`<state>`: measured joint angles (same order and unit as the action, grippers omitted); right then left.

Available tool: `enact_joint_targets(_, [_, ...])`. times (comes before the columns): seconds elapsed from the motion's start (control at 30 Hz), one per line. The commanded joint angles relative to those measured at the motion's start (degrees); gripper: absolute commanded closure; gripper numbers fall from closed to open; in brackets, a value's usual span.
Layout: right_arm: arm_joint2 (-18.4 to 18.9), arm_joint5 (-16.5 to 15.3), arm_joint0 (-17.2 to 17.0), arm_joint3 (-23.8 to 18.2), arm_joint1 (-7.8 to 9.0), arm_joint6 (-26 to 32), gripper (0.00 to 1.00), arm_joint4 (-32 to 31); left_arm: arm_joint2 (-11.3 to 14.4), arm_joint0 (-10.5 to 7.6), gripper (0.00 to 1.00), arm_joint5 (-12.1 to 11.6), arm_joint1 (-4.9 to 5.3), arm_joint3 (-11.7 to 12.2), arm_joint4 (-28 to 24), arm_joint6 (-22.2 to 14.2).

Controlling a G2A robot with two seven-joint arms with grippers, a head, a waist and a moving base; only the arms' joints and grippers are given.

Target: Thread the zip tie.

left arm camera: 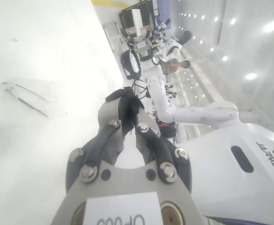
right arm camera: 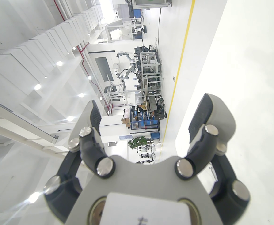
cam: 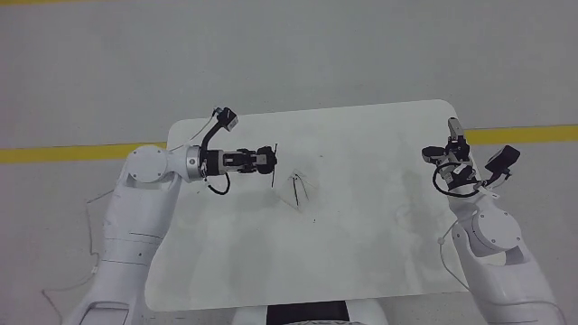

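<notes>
From above, the left tool (cam: 267,159) holds the zip tie (cam: 275,153) over the surface (cam: 361,235), near spare ties (cam: 296,190). Its wrist view shows it clamped on the tie (which end is unclear). In its own view the right tool (right arm camera: 148,108), spread and empty, should pinch the free end squarely.

- My right gripper (right arm camera: 148,108), its two black-padded fingers (right arm camera: 198,115) spread wide apart
- One finger sits over the white table (right arm camera: 249,71)
- Beyond the table's edge, a yellow floor line (right arm camera: 185,45) runs alongside machine racks (right arm camera: 148,71)
</notes>
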<state>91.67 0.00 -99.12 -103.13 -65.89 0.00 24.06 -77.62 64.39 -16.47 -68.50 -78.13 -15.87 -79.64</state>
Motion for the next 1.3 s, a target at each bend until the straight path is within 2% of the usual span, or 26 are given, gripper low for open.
enact_joint_targets(0.0, [0.0,0.0,0.0,0.0,0.0,0.0,0.0,0.0,0.9,-0.35,1.0,-0.6,0.52,0.1,-1.5,0.0])
enact_joint_targets(1.03, [-0.2,-0.1,0.1,-0.1,-0.06,0.2,0.0,0.0,0.9,-0.35,1.0,-0.6,0.52,0.1,-1.5,0.0])
enact_joint_targets(1.13, [-1.9,-1.3,0.0,-1.6,-0.17,2.5,0.0,-2.5,0.9,-0.35,1.0,-0.6,0.52,0.1,-1.5,0.0])
enact_joint_targets(1.27, [-2.9,-1.3,0.8,-2.4,-0.17,6.8,0.0,-3.5,0.9,-0.35,1.0,-0.6,0.52,0.1,-1.5,0.0])
